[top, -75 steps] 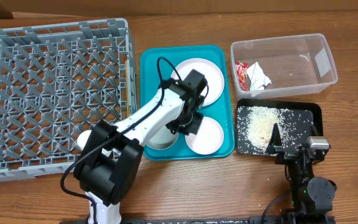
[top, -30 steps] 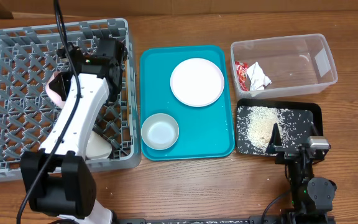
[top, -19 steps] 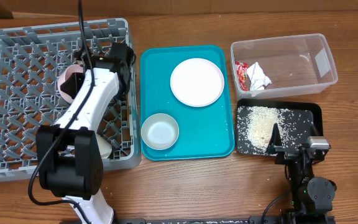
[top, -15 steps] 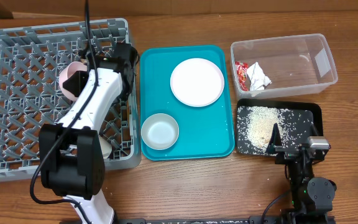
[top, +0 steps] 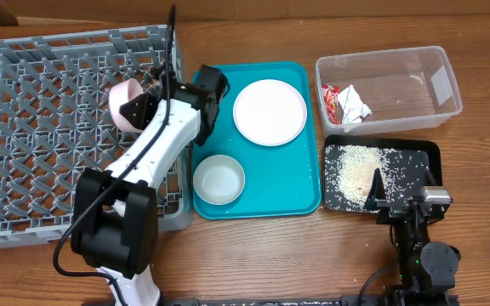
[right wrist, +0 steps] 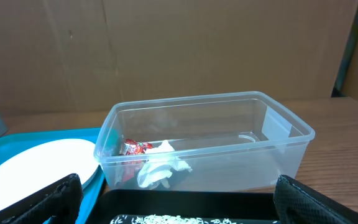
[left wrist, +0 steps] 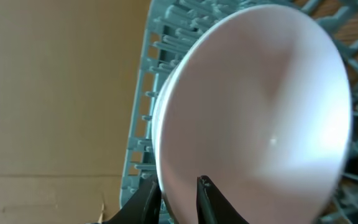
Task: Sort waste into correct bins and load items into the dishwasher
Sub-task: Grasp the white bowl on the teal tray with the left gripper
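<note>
My left gripper [top: 136, 109] is opening on the rim of a small white dish [top: 122, 100], which stands on edge over the right part of the grey dishwasher rack [top: 41, 127]. In the left wrist view the dish [left wrist: 260, 112] fills the frame, and the gripper [left wrist: 178, 202] straddles its lower edge above the rack's pegs [left wrist: 148, 81]. The large white plate [top: 269, 111] and the metal-grey bowl [top: 219, 179] lie on the teal tray [top: 300, 183]. My right gripper [top: 402, 202] [right wrist: 179, 208] rests open at the black tray's near edge.
The clear tub [top: 415, 64] [right wrist: 278, 143] holds the crumpled red-and-white wrapper [top: 345, 102] [right wrist: 151, 163]. Rice grains [top: 356, 170] lie scattered in the black tray [top: 428, 153]. The plate's edge [right wrist: 36, 168] shows at the left of the right wrist view.
My left arm has swung rightward across the rack, carrying the small dish towards the rack's right side. The right arm has stayed still.
</note>
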Controlling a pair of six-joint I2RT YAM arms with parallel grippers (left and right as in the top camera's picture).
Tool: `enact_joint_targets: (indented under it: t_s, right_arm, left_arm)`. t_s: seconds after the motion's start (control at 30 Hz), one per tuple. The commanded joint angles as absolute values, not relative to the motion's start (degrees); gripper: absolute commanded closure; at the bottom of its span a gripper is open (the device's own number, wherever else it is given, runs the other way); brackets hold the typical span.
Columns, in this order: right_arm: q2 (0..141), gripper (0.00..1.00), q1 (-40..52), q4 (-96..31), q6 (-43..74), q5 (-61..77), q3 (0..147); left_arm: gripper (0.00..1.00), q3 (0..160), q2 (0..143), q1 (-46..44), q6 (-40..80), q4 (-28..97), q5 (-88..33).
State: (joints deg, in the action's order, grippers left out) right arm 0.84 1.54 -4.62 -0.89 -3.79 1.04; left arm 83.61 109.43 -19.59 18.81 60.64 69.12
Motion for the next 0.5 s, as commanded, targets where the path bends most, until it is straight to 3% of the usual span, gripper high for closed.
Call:
enact_joint_targets:
  t_s: [0.0,0.13,0.17,0.2,0.37,0.47]
  right_arm:
    - [0.2,0.00,1.5,-4.4,-1.1,-3.7,0.4]
    - [0.2,0.00,1.5,-4.4,-1.1,-3.7,0.4]
    - [0.2,0.00,1.5,-4.4,-1.1,-3.7,0.4]
    - [0.2,0.00,1.5,-4.4,-1.1,-3.7,0.4]
    - [0.2,0.00,1.5,-4.4,-1.1,-3.7,0.4]
    - [0.2,0.00,1.5,-4.4,-1.1,-3.7,0.4]
  left_arm:
    - [0.71,83.1,110.1,-20.6,18.3,61.3,62.8]
    - [0.47,83.2,110.0,-21.4,18.4,61.6,62.2]
    - [0.39,83.5,109.8,-21.8,18.4,62.2,62.9]
    - [0.25,84.0,109.7,-22.2,18.4,62.8,63.2]
    - [0.12,92.1,107.7,-24.8,25.3,70.5,57.3]
    - [0.11,98.6,106.4,-25.9,25.3,71.0,42.2]
